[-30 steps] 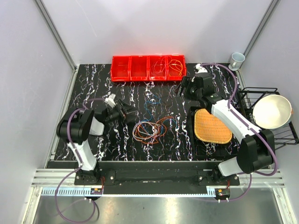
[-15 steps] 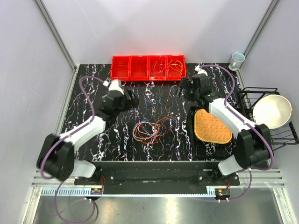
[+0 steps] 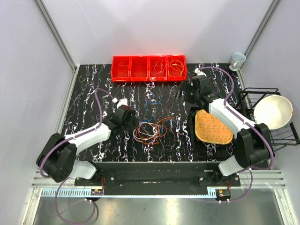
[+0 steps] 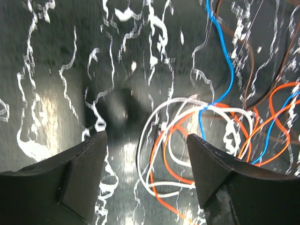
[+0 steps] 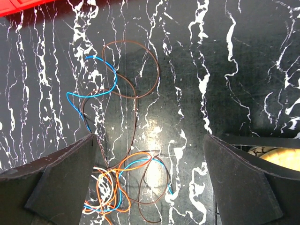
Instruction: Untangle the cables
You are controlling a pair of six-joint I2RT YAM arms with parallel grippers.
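Observation:
A loose tangle of thin cables in orange, blue, brown and white lies mid-table. It also shows in the left wrist view and in the right wrist view. A separate blue and brown loop lies behind it and shows in the right wrist view. More thin cables sit in the red bin. My left gripper is open and empty, low over the tangle's left edge. My right gripper is open and empty, raised to the right of the loops.
A red bin row stands at the back. An orange woven mat lies on the right. A black wire rack holds a white bowl at the far right. A cup stands in the back right corner.
My left arm swung out to the back of the table, then came forward and right to the tangle's left edge. My right gripper shifted slightly. The cables have not moved.

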